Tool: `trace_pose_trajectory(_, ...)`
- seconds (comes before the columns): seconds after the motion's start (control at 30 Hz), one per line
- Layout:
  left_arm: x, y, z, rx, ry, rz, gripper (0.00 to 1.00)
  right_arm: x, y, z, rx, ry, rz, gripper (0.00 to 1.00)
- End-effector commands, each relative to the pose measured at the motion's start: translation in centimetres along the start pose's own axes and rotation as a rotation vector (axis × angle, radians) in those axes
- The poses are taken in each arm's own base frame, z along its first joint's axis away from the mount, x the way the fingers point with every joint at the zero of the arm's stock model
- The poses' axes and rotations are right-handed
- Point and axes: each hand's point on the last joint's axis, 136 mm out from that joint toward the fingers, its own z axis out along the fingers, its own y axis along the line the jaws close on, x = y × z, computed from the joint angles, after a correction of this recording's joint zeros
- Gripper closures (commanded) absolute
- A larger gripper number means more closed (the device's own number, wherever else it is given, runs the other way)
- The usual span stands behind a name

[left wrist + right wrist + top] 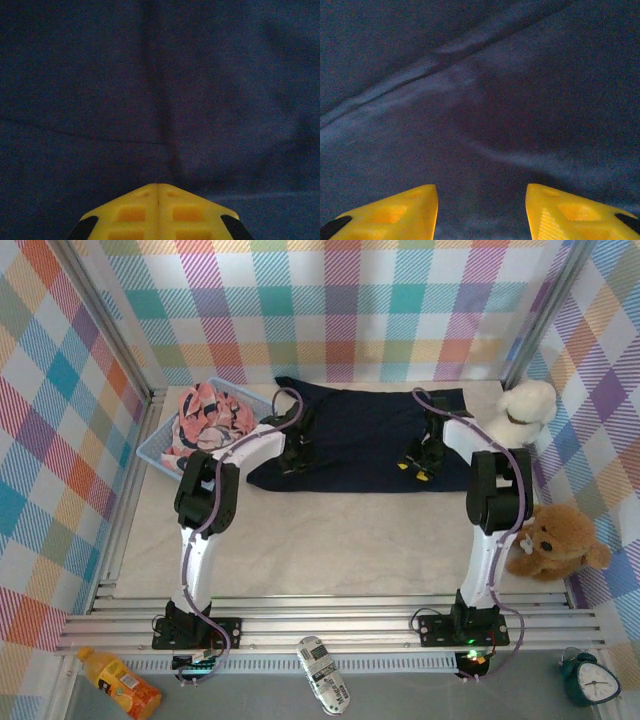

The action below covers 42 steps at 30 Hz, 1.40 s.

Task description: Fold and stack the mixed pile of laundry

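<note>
**A:** Two garments in this job. Where does each one lie?

**B:** The large dark navy cloth T-shirt (355, 430) is spread flat across the far middle of the pale table (340, 540). The soft pink garment with navy-and-white print (210, 415) sits bunched in the light blue plastic basket (150, 452) at the far left, just beside the shirt's left end.

**A:** And the claws?

**B:** Both are down on the shirt, near its front edge. The left gripper (158, 192) has its yellow fingers pressed together, and a ridge of cloth runs straight into the tips, so I judge it has a pinch of fabric. The right gripper (481, 192) stands partly wide over the shirt's right side, with bare cloth between the fingers and nothing held.

**A:** So the step is taking hold for a first fold?

**B:** That's my reading. To do it well, the right side should press into the cloth before it closes (thin jersey slips out of a shallow bite). It should also take hold as far in from the edge as the left has. After that, both should lift level and travel together so the fold line runs straight. A lopsided lift would drag the shirt askew, possibly toward the basket.
</note>
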Motion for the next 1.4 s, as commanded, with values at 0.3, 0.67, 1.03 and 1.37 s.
trace_pose_trajectory(0.3, 9.1, 7.7, -0.2, -0.128, 0.104, -0.067, 0.97, 8.3, -7.3, 0.7, 0.202, 0.139, 0.015, 0.49)
trace_pose_trajectory(0.67, 15.5, 9.0, -8.0, -0.132, 0.083, -0.073, 0.67, 13.3, -8.2, -4.8, 0.173, 0.117, -0.079, 0.47)
trace_pose_trajectory(1.03, 7.2, 9.7, -9.6, -0.087, -0.038, -0.192, 0.50, 17.5, 10.4, -7.4, -0.135, -0.071, -0.674, 0.39)
trace_pose_trajectory(1.37, 10.2, 15.4, -7.6, -0.155, 0.036, -0.328, 0.78, 24.9, 20.5, -1.2, -0.155, -0.069, -1.092, 0.36)
